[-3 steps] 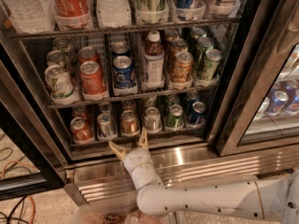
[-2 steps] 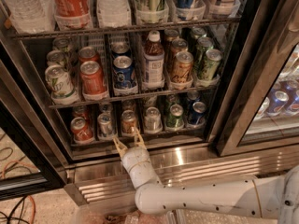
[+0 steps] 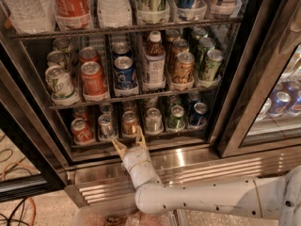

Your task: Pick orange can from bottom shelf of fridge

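Note:
The fridge (image 3: 240, 93) stands open, black-framed, with wire racks. On the bottom shelf (image 3: 141, 138) a row of short cans sits in clear cups. The orange can (image 3: 129, 123) has orange-bronze sides and a silver lid and stands third from the left, between a silver can (image 3: 106, 125) and another silver can (image 3: 153, 119). My gripper (image 3: 129, 143) is open at the shelf's front edge, just below the orange can, with its tan fingers (image 3: 119, 147) spread to either side of it. The fingers touch no can.
A red can (image 3: 82, 130) stands at the shelf's left end, a green can (image 3: 177, 116) and a blue can (image 3: 198, 114) at the right. The rack above holds taller cans and a bottle (image 3: 154, 62). The ribbed steel base (image 3: 197, 166) lies under my white arm (image 3: 207, 197).
My gripper has barely moved and is still at the front edge of the bottom shelf, close to the orange can. The cans have not moved.

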Available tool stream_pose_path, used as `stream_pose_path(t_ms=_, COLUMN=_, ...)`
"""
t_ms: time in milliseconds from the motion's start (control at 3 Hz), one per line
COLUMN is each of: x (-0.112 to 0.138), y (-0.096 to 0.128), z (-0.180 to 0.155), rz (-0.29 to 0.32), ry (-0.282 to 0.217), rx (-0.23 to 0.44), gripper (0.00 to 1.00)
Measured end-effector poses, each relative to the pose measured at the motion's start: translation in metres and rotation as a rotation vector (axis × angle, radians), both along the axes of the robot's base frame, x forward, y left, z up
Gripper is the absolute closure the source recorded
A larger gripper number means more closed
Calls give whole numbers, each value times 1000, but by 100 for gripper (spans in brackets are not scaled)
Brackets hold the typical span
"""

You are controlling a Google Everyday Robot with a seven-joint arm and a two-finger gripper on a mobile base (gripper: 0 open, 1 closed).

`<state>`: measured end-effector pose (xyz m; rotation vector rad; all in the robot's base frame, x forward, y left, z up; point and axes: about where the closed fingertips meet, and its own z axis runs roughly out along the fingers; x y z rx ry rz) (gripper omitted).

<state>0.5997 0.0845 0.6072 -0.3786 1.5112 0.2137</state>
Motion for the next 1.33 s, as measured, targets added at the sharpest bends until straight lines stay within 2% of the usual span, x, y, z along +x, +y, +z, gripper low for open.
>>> stream_pose_path(t_ms=667, x=15, y=-1, z=3, rz=-29, ry=3, rx=33, gripper=34)
stream_pose_path(t_ms=1333, x=37, y=1, z=-4, rz=-43, ry=13, rx=50, gripper=33)
